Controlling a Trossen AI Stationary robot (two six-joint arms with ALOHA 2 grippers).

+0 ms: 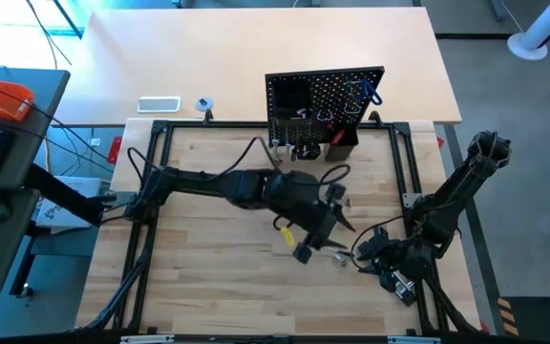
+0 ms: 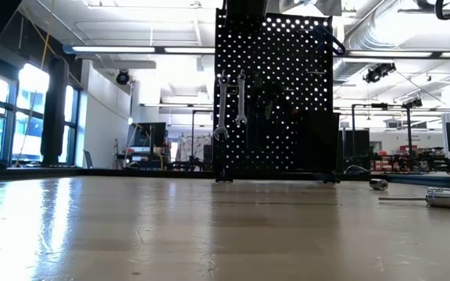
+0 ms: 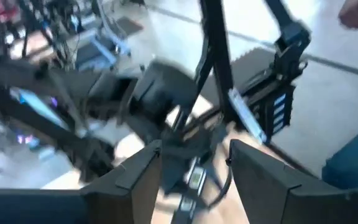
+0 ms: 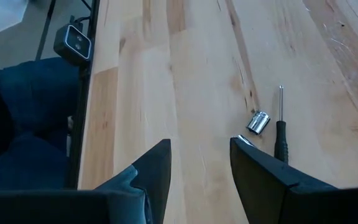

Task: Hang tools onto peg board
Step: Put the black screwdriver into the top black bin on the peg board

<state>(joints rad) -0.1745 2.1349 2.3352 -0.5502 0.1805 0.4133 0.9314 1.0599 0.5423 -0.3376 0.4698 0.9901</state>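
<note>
Open industrial lab: exposed ceiling ducts point(image 2: 381, 23), strip lights point(image 2: 139, 49), equipment racks point(image 2: 412, 160).

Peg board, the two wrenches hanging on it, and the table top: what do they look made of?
Peg board: looks like black painted sheet metal, punched with even holes; could be plastic. Wrenches: bright bare steel, silver and shiny. Table top: pale wood strips, butcher-block style, with a sheen suggesting varnish.

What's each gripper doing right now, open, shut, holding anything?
Left gripper: jaws open, nothing held, raised mid-table.
Right gripper: jaws open, empty, beside the small silver metal socket.
</note>
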